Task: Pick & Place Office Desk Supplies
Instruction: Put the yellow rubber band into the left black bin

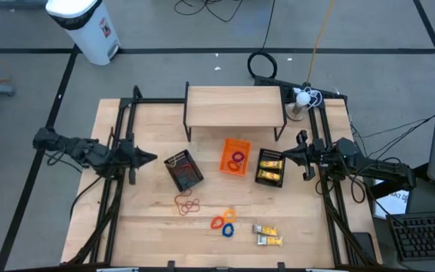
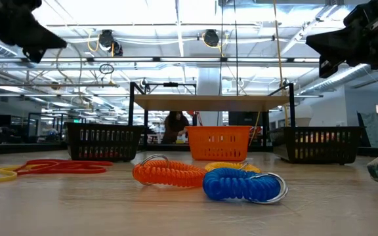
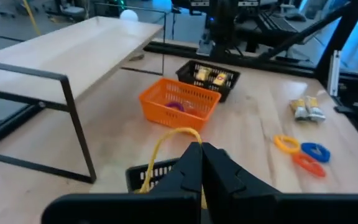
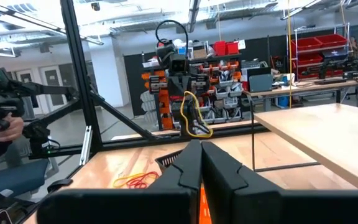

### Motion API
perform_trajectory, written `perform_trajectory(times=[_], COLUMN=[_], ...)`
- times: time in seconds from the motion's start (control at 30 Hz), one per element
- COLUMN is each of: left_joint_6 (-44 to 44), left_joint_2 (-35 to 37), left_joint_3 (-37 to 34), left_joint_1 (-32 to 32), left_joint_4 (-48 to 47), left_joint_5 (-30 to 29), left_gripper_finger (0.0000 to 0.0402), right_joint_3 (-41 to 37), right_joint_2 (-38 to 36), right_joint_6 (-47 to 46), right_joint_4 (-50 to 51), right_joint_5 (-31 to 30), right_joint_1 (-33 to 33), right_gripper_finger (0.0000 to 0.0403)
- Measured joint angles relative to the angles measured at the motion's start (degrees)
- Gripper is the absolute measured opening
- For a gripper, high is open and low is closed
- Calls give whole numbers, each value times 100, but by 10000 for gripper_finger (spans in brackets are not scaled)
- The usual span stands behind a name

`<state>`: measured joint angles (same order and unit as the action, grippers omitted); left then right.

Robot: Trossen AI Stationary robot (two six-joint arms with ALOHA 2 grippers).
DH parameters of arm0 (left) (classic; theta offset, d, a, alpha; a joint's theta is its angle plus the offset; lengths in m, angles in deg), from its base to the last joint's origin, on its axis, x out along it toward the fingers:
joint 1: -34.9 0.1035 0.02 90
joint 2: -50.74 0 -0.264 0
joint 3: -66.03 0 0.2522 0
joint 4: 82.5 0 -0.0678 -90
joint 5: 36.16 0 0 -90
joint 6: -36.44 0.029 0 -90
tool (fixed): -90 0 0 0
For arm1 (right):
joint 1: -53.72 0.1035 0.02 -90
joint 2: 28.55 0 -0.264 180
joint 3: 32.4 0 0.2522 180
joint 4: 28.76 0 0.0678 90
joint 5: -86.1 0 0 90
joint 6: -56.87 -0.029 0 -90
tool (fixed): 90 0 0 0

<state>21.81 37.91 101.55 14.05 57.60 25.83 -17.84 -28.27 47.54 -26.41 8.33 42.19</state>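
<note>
At the sides: both arms hang above the surface (image 1: 149, 234), neither down among the supplies. Left tool (image 1: 148, 158) sits just left of the left mesh bin (image 1: 183, 169), clenched, a yellow rubber band hanging from it. Right tool (image 1: 287, 155) sits just right of the right mesh bin (image 1: 270, 167), also clenched but empty.

Supplies still loose on the near half: rubber bands (image 1: 186, 204) near-left, close below the left bin; coil rings, orange (image 1: 217, 223), yellow (image 1: 229, 215) and blue (image 1: 227, 230), bunched at near-centre; two packets (image 1: 266, 234) near-right. Orange bin (image 1: 235, 157) mid-surface already has a purple and a red ring in it; right bin holds packets, so sorting looks approx. half done. Left bin contents hard to read from above, prob. bands.

Step in hand, my guess: putting the yellow band into the left bin. Tips for the next pick:
- Release the tool well before descent; it can't grab anything while clenched.
- Packets lie closest to the right arm, bands to the left; rings reachable by either, so pick one arm to avoid a clash at centre.
- Rings touch or nearly touch each other. Come straight down on the outermost one, one finger inside the loop, to avoid dragging its neighbours.
- Bands are flat and tangled: pinch low at a crossing, lift slowly, check for stragglers.
- Lift clear over the bin wall before releasing.
</note>
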Motion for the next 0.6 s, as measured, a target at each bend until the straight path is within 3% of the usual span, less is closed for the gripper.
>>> perform_trajectory(times=[0.33,0.47,0.6], left_joint_6=[195,241,517], left_joint_2=[1225,1235,768], left_joint_3=[-968,-880,-619], left_joint_1=[180,244,350], left_joint_4=[705,1063,1656], left_joint_5=[-15,101,260], left_gripper_finger=[0,0,0], right_joint_3=[0,0,0], right_joint_2=[0,2,0], right_joint_6=[-2,-2,-2], right_joint_4=[12,6,-54], right_joint_5=[4,-1,-7], right_joint_1=[0,0,0], right_gripper_finger=[4,4,4])
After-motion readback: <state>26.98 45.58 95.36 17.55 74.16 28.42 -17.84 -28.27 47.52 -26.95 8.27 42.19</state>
